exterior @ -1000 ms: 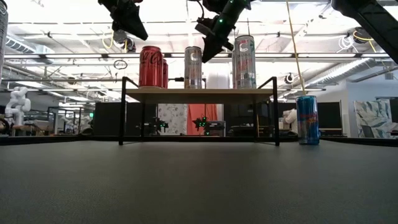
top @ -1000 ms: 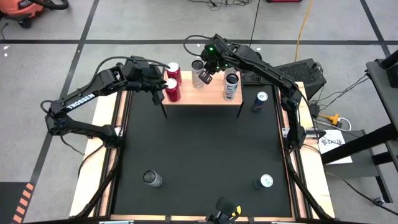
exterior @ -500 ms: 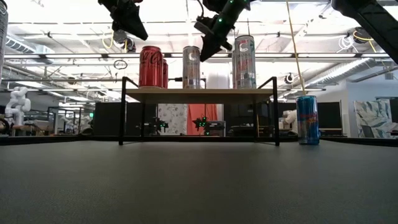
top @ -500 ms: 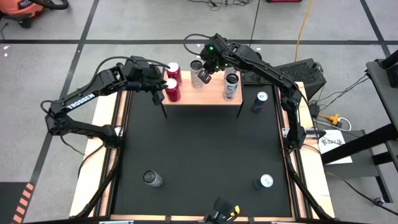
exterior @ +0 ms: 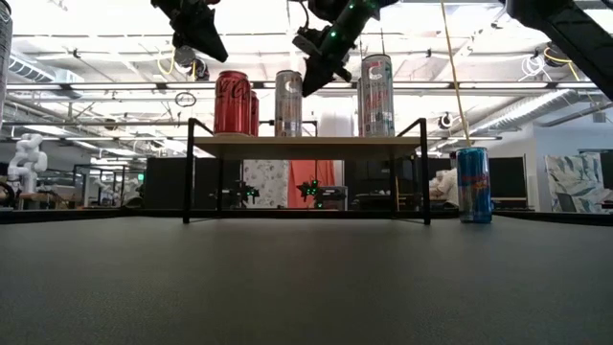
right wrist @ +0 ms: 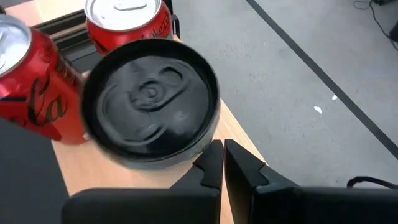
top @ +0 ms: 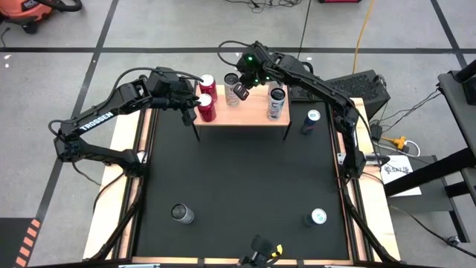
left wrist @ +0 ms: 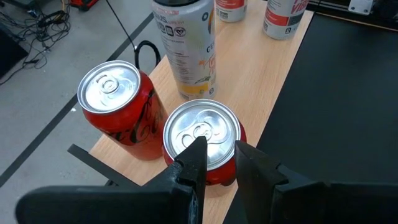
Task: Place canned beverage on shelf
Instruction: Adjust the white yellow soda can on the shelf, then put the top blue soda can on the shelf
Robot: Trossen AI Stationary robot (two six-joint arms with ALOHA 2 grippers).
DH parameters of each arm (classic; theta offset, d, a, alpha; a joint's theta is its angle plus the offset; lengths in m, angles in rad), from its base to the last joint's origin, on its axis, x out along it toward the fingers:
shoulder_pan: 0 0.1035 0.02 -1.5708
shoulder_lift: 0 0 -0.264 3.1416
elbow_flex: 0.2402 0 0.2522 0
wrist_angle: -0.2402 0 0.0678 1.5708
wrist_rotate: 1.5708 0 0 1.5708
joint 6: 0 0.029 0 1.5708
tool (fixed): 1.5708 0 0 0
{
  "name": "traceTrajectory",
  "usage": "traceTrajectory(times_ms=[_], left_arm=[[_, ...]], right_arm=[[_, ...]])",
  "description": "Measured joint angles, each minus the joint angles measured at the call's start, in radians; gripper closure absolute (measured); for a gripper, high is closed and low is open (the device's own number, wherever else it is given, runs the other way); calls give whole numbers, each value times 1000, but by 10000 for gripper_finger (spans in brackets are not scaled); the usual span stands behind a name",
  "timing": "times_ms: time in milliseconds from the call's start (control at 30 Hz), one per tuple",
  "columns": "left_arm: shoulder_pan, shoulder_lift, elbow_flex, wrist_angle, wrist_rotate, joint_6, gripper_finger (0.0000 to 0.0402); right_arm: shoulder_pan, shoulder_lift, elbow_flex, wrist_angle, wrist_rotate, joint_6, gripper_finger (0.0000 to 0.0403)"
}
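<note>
high view, right claw (top: 241, 92) clenched beside silver can (top: 231, 80) on shelf (top: 253, 111), left claw (top: 190, 115) slightly open

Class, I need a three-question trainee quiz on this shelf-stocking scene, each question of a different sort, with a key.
1. True or false: the right pincer is open.
2. How many cans stand on the wooden shelf?
3. Which can stands on the mat beside the shelf's right end? A) the blue can B) a red cola can C) a tall white can

Key: 1. False; it is shut, while the left pincer is slightly open. 2. Five: two red, one silver can, two tall white. 3. A.
</note>
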Motion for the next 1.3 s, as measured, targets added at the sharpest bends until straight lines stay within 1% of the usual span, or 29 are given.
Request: traceTrajectory(times_ms=[100,200,500,533,600,700,933,1167,1300], left_arm=[[0,0,0,0,0,0,320],[0,0,0,0,0,0,320],[0,0,0,-3,0,0,320],[0,0,0,-8,0,0,320],[0,0,0,-25,0,0,320],[0,0,0,-69,0,0,320],[0,2,0,-87,0,0,320],[-47,2,0,-75,1,-10,320],[-97,2,0,-72,2,-13,320]], right_arm=[[1,10,-1,-5,2,0,403],[2,8,-1,5,29,-1,403],[3,-16,-1,-3,33,-6,403],[3,-25,-1,-7,41,-10,403],[4,-49,-1,-30,92,-31,403],[4,-105,-1,-86,162,-55,403],[5,-279,-1,-222,159,-21,403],[4,-416,0,-531,158,53,403],[4,-467,0,-619,158,133,403]])
